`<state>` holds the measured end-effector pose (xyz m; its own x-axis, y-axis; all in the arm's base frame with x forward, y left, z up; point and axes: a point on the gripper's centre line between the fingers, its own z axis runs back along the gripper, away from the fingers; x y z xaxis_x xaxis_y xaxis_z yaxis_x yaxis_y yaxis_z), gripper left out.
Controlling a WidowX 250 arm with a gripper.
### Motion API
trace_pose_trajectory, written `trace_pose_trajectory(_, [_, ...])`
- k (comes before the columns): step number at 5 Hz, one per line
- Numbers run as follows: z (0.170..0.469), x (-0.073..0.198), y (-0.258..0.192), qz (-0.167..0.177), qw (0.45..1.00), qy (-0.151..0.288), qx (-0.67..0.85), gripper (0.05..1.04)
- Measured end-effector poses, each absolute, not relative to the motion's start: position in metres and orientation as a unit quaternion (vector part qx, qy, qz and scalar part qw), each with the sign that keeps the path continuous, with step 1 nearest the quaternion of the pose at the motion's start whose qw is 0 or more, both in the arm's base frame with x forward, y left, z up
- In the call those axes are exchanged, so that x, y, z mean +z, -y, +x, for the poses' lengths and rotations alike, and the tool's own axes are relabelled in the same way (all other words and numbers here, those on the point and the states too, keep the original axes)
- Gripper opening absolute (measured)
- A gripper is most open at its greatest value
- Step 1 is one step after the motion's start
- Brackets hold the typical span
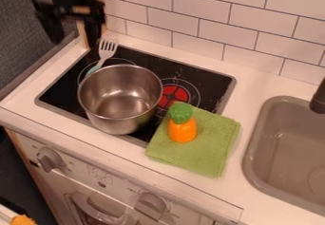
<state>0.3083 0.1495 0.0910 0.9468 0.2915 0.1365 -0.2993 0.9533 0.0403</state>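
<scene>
"Oven knobs nearest you, along the cooker's front. Where do you have your gripper?"

"You have it up at the upper left, above the stove's back left corner. Its two fingers stand spread, and you can see nothing between them."

"And what is closest to it?"

"Your slotted spatula, just to the gripper's right in view and a little lower. It lies on the back left of the black stove, head toward the tiled wall. Its long axis slants down to the left, the pale blue handle running to the pot's rim; you can't quite tell where the handle ends there."

"So the metal pot sits in front of it?"

"Yes, upright on the stove, toward you. Past it, on your right, a toy carrot stands with its green top up on a folded green cloth, which laps over the stove's edge onto the white counter."

"What about the room?"

"You have a grey sink with a black tap at the right, and a dark grey panel at the left, behind the gripper's side"
</scene>
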Motion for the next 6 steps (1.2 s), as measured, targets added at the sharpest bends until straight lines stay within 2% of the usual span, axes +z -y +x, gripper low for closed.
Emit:
trace_pose_trajectory(5, [0.319,0.015,-0.173,0.068,0.979,0.003,0.19,0.977])
trace_pose_trajectory(6, [0.322,0.014,-0.17,0.071,0.979,0.008,0.192,0.836])
